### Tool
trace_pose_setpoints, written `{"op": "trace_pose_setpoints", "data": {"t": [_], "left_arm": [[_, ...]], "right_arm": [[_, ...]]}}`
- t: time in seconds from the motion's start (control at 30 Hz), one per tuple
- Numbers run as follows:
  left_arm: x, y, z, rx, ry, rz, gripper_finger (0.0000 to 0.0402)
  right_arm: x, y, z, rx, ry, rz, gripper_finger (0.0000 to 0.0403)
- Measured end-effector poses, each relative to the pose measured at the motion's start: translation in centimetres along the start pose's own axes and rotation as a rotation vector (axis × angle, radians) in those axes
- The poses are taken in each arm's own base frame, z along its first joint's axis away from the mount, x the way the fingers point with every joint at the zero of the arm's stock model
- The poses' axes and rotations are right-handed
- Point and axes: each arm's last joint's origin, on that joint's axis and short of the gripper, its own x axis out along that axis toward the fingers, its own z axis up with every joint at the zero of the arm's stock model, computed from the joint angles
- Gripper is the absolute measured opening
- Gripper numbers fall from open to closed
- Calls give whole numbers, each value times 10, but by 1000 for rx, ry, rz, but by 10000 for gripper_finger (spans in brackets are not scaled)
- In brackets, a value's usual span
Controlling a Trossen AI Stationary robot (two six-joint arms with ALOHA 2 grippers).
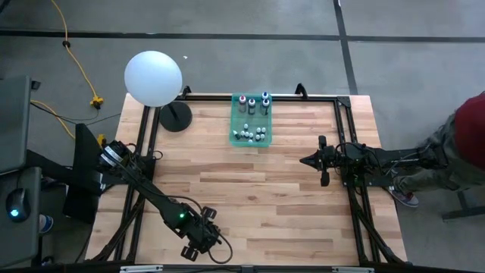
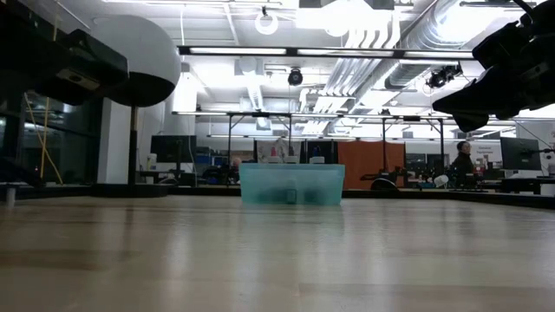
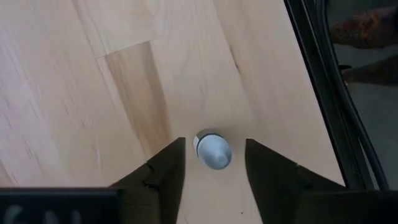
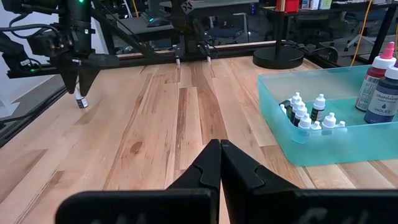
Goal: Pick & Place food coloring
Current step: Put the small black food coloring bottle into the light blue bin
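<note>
One tiny whitish food coloring bottle [image 3: 212,150] stands upright on the wood near the table's near edge. My left gripper [image 3: 214,144] [image 1: 198,241] points down over it, open, one finger on each side with a gap to the bottle. The right wrist view shows this bottle [image 4: 81,101] under the left gripper [image 4: 78,87]. The other food coloring bottles [image 1: 252,120] stand in a teal bin [image 1: 236,125] at the far middle: small white-capped ones [image 4: 308,115] and larger ones with dark bodies [image 4: 380,93]. My right gripper [image 4: 219,152] [image 1: 307,161] is shut and hovers right of centre.
A large white ball lamp [image 1: 154,77] on a black round base [image 1: 176,117] stands at the far left. A black frame rail [image 3: 323,93] runs close beside the left gripper. A person [image 1: 466,144] stands past the table's right edge. Bare wood lies between the arms.
</note>
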Motion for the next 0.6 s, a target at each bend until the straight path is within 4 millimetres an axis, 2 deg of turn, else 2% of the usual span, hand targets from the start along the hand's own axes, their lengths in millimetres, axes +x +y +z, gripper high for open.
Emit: {"op": "trace_pose_setpoints", "data": {"t": [0.4,0.6], "left_arm": [[-1,0,0,-3,-3,1,38],[-1,0,0,-11,0,1,21]], "right_arm": [[0,0,0,0,0,0,0],[0,0,0,0,0,0,0]]}}
